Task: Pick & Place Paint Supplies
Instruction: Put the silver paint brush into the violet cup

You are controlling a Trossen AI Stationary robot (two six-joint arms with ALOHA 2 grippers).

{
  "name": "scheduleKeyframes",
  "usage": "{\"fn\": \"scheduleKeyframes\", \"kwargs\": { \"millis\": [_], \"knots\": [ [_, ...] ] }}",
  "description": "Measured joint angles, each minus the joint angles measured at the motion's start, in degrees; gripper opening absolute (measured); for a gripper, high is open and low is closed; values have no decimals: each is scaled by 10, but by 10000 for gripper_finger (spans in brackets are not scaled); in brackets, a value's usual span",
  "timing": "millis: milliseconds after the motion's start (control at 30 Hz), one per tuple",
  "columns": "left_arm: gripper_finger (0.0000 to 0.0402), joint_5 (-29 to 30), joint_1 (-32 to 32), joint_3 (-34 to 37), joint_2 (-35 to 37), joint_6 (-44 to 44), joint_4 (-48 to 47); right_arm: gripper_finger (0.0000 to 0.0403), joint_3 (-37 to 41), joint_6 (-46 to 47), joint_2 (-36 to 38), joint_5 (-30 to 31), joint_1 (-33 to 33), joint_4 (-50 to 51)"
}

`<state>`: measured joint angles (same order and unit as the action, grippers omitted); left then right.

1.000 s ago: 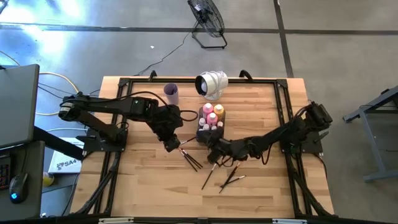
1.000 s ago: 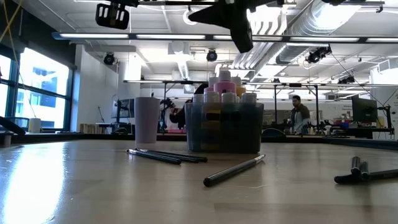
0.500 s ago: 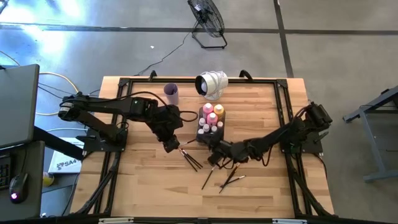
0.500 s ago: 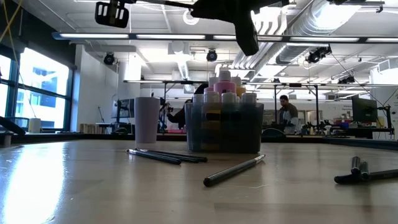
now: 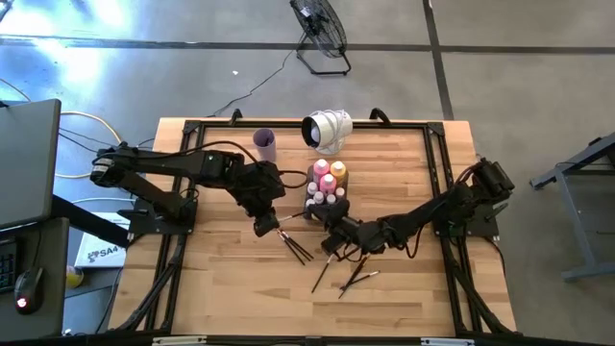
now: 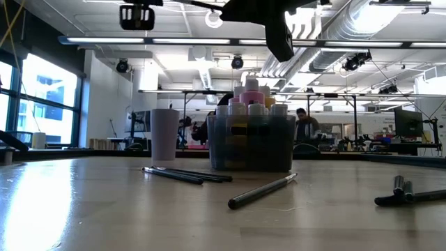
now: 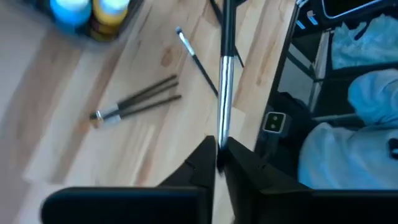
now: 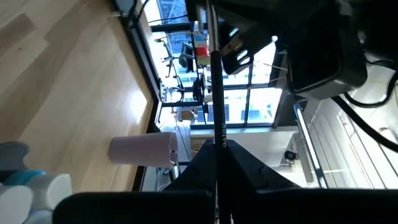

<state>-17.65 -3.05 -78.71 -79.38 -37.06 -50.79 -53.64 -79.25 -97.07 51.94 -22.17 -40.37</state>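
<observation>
open wood along the near edge of the table [image 5: 221,298] and down its left side. middle crowded: tray [image 5: 326,199] of bottles [image 5: 328,179] at centre, cup [image 5: 264,145] far left of it, white lamp-like thing [image 5: 328,130] at the far edge. left gripper [image 5: 264,226] and right gripper [image 5: 332,242], each clamped on a brush, close together just near the tray, blocking that gap. loose brushes [image 5: 298,248] near and between them, more brushes [image 5: 357,276] nearer right. dark frame rails [image 5: 444,192] fencing both sides.
</observation>
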Motion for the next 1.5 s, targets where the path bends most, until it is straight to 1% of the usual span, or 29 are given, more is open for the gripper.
{"fn": "scheduleKeyframes", "kwargs": {
  "millis": [167,267,367,467,600,700,833,933,1033,1100,1167,1233,1300,1400,1500],
  "knots": [
    [74,5,0,0,-1,76,6,5,-2,2,2,10,0,-2],
    [101,5,0,1,2,106,12,5,-2,-3,2,39,-1,-1],
    [120,5,1,1,4,133,15,5,-2,-12,7,71,-1,10],
    [130,4,9,1,4,148,15,5,-2,5,23,103,-5,55],
    [132,2,28,1,4,172,11,5,-2,71,50,151,-19,143],
    [132,2,43,1,4,200,10,5,-2,149,80,179,-35,219],
    [132,2,59,1,4,235,9,5,-2,272,126,184,-62,320],
    [132,-3,66,1,4,259,9,5,-2,373,160,170,-86,394],
    [132,-13,65,1,4,287,7,5,-1,475,194,130,-108,460],
    [132,-14,64,1,4,309,9,5,-1,547,215,83,-119,488],
    [132,-14,64,1,4,332,19,5,-1,617,233,18,-125,508],
    [132,-14,64,1,4,355,50,5,-1,679,244,-47,-127,507],
    [132,-16,62,0,1,383,101,6,-1,726,246,-87,-127,507],
    [132,-31,51,0,-3,449,175,6,-1,782,246,-100,-127,506],
    [132,-47,31,-1,-4,531,222,5,-1,815,246,-81,-131,506]
  ]
}}
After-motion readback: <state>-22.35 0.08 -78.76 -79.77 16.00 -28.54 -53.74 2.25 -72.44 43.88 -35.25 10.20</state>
